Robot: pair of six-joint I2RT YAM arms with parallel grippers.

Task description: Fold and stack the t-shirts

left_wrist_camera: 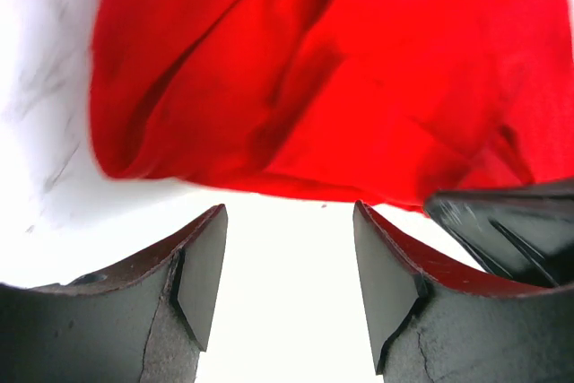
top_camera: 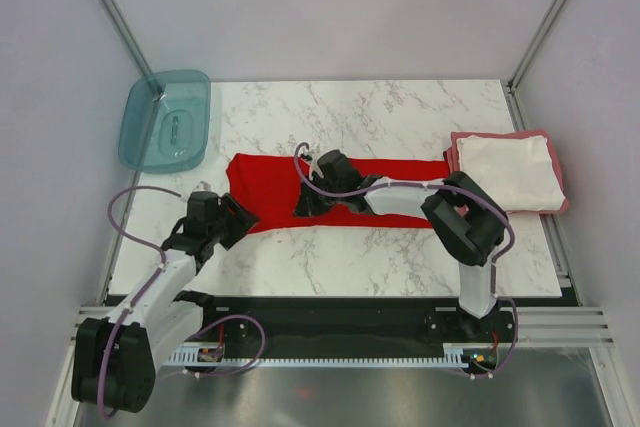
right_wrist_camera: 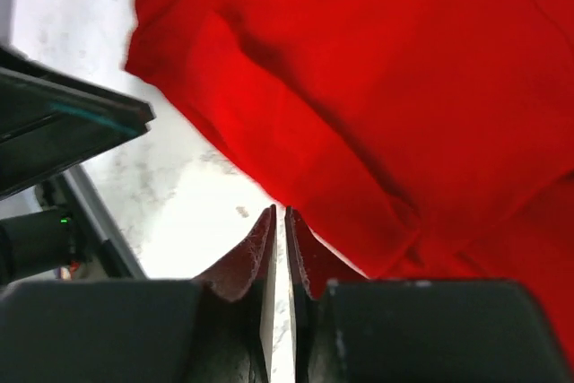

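Spanning marble tabletop, red t-shirt; left pincer spread, right pincer almost pressed together.

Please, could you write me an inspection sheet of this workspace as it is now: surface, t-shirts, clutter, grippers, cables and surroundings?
Surface: marble table, no spill seen.
Job's things: red t-shirt lies mid-table as a long folded strip; white t-shirt lies folded on the pinkish-red t-shirt at the right edge.
Clutter: teal tub at the far left corner, partly past the marble's edge.
Grippers: left gripper open and empty, just short of the red t-shirt's edge; right gripper has its jaws almost together, with nothing between them, at that shirt's edge.
Cables: purple cables loop along both arms.
Surroundings: pale walls and metal frame posts; nothing else seen.
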